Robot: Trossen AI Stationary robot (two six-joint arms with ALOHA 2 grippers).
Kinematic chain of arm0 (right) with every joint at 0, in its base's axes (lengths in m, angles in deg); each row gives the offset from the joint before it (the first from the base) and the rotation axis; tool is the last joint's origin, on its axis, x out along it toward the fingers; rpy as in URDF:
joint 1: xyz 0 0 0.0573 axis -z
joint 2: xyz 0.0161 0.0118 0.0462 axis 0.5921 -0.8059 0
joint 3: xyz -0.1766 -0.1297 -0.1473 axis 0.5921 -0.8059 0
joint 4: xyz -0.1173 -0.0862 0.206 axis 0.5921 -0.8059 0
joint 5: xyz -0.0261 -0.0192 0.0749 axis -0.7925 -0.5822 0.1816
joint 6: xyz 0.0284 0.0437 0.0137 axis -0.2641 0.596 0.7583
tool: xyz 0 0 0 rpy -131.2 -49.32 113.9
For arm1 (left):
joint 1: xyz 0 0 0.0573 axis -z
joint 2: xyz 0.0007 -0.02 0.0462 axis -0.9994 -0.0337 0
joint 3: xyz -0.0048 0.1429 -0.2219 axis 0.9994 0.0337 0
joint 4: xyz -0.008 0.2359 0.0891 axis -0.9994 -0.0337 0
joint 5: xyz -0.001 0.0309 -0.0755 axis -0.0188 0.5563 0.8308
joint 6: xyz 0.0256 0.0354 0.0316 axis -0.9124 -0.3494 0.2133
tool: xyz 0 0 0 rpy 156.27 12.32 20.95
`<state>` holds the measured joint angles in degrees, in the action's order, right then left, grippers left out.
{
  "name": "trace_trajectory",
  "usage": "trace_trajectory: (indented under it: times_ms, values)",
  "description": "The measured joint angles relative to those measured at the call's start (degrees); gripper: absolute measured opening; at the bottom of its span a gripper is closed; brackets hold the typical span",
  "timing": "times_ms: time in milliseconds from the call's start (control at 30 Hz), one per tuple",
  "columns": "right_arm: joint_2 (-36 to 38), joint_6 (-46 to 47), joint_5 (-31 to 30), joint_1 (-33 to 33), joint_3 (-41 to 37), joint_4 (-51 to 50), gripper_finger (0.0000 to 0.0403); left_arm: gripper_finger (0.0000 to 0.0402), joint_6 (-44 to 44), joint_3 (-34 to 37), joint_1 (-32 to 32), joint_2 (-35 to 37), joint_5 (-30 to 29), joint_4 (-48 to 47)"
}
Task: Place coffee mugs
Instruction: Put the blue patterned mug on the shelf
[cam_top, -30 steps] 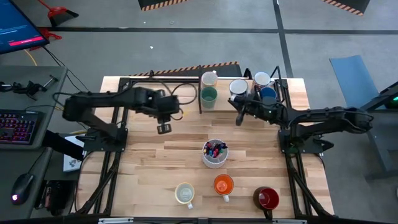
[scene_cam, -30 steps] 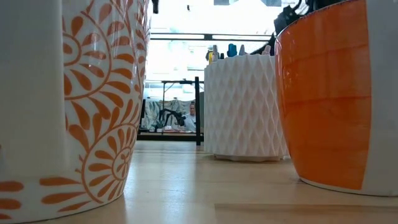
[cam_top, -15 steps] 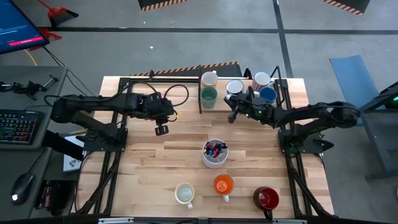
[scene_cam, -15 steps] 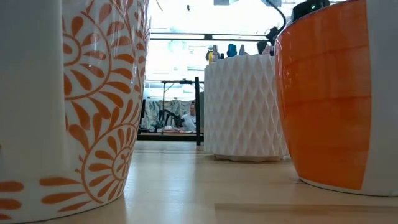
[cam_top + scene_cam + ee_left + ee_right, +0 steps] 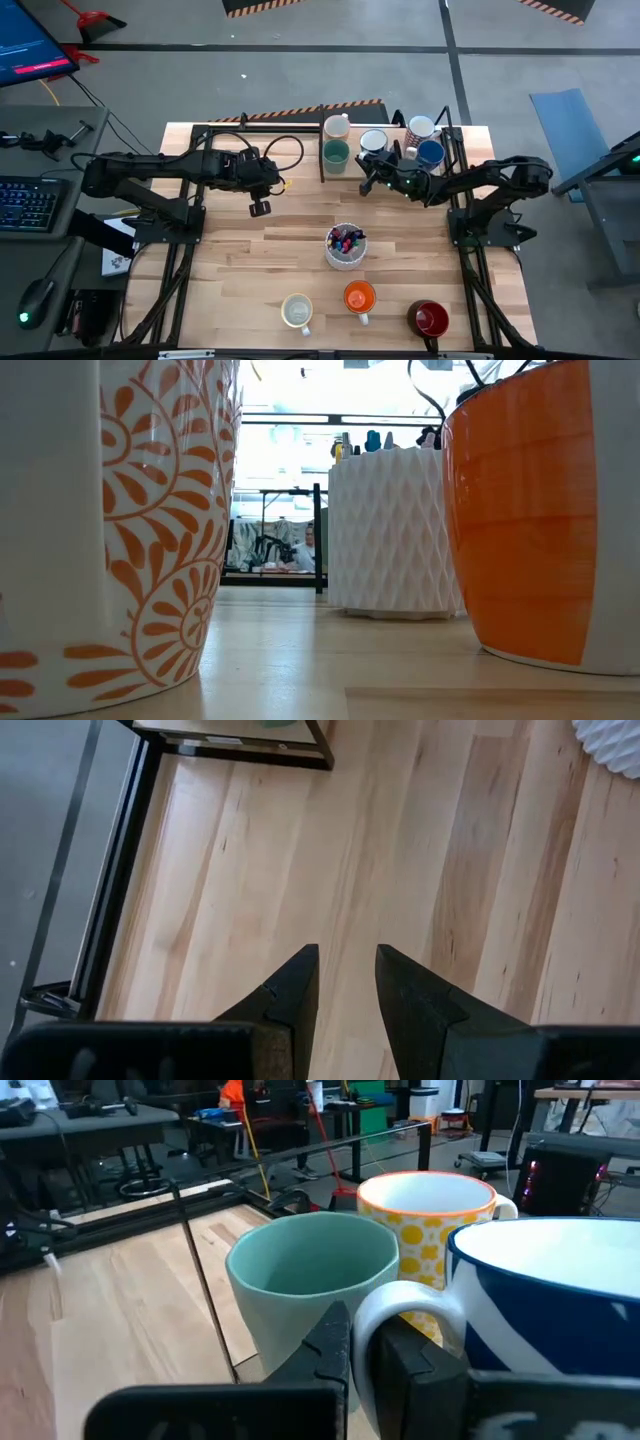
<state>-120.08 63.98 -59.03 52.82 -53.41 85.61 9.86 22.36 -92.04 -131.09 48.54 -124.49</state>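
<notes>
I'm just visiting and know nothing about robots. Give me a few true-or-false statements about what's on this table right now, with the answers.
1. The right gripper is shut on the handle of a blue-and-white mug. True.
2. The left gripper holds a mug. False: its fingers are apart, with only bare table below.
3. The teal mug lies tipped on its side. False: it stands upright.
4. The orange mug stands at the table's near edge between a cream mug and a dark red mug. True.
5. The white pen cup is empty. False: coloured pens stick out.
</notes>
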Motion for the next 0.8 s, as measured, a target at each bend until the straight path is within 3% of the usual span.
trace_trajectory:
  times_ms: [800]
  values:
    - [-6.8,1.7,-1.5,-1.4,0.1,4.5,0.0000,0.0090,0.0,0.0,0.0,0.0,0.0,0.4]
